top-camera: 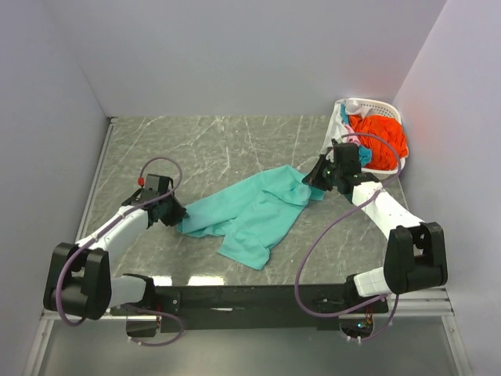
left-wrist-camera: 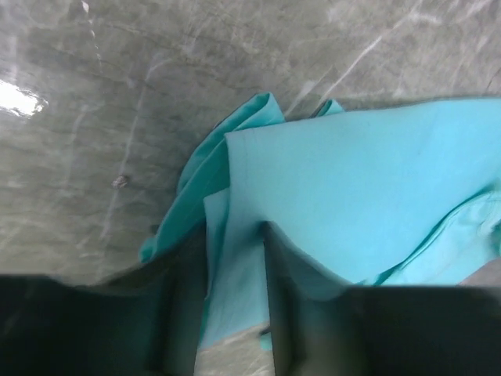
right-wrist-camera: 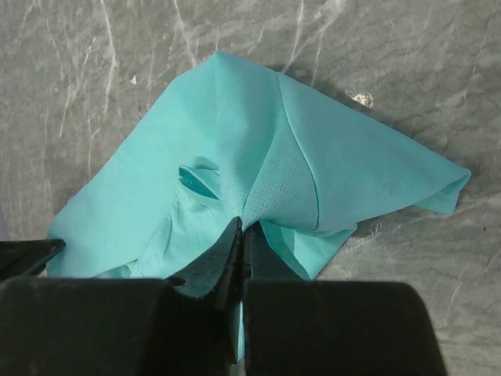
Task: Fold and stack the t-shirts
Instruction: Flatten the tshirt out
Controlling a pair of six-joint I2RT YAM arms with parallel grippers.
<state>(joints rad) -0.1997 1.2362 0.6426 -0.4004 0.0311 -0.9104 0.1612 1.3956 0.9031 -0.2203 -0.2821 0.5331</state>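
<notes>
Top external: your teal t-shirt [top-camera: 250, 211] lies rumpled in the middle of the table [top-camera: 219, 149], strung slantwise between the two grippers, with one loose flap trailing toward the near edge.

Right wrist view: the right gripper [right-wrist-camera: 241, 225] has its jaws pressed together on a peak of the shirt [right-wrist-camera: 258, 149], and the cloth tents up into the pinch. From above, that gripper [top-camera: 317, 182] sits at the shirt's far right corner.

Left wrist view: the left gripper [left-wrist-camera: 229, 235] has its fingers [left-wrist-camera: 278, 290] apart. A fold of the shirt [left-wrist-camera: 352, 196] runs between them and bare table shows through the gap lower down, so you see no clamp there. From above, that gripper [top-camera: 176, 213] is at the shirt's left end.

The white basket [top-camera: 368, 103] stands in the far right corner, just behind the right wrist, with an orange-red t-shirt [top-camera: 380, 133] heaped in it. Scraps of pink and blue show at its near side, too small to sort. A purple cable [top-camera: 321, 243] loops over the table beside the right arm, clear of the shirt.
</notes>
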